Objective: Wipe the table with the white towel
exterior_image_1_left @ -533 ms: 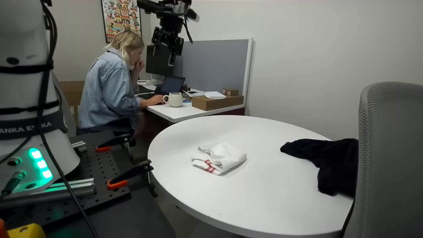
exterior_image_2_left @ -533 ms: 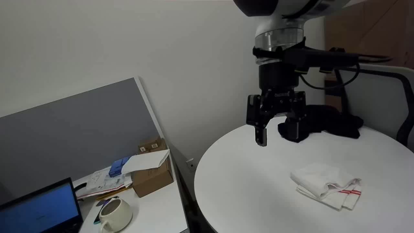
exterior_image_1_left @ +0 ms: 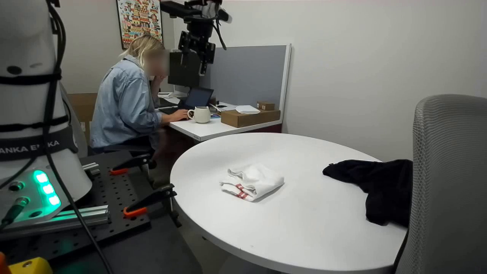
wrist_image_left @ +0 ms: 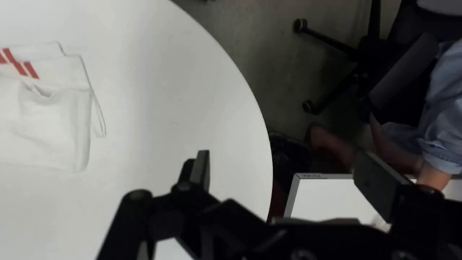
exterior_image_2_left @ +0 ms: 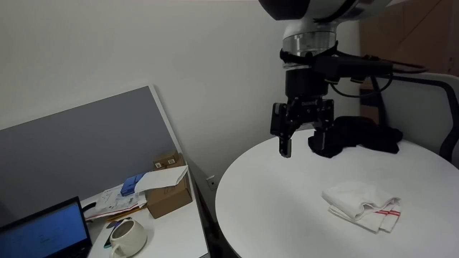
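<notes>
The white towel (exterior_image_1_left: 262,180) with red stripes lies folded on the round white table (exterior_image_1_left: 304,232). It also shows in an exterior view (exterior_image_2_left: 358,200) and at the left edge of the wrist view (wrist_image_left: 47,122), where part of it is cut off. My gripper (exterior_image_1_left: 193,67) is open and empty, raised well above the table and apart from the towel. In an exterior view the gripper (exterior_image_2_left: 303,151) hangs with its fingers pointing down. In the wrist view its fingers (wrist_image_left: 283,159) are spread wide over the table's edge and the desk corner, with the towel off to the left.
A dark cloth (exterior_image_1_left: 380,186) lies on the table beside a grey mesh chair (exterior_image_1_left: 449,182). A person (exterior_image_1_left: 125,99) sits at a white desk (exterior_image_1_left: 205,131) with a mug (exterior_image_1_left: 201,115), a laptop (exterior_image_1_left: 198,97) and a cardboard box (exterior_image_1_left: 247,118). A grey partition (exterior_image_1_left: 251,76) stands behind.
My gripper has moved slightly, a little to the right in an exterior view and a little left and up in an exterior view. It stays open. The towel has not moved.
</notes>
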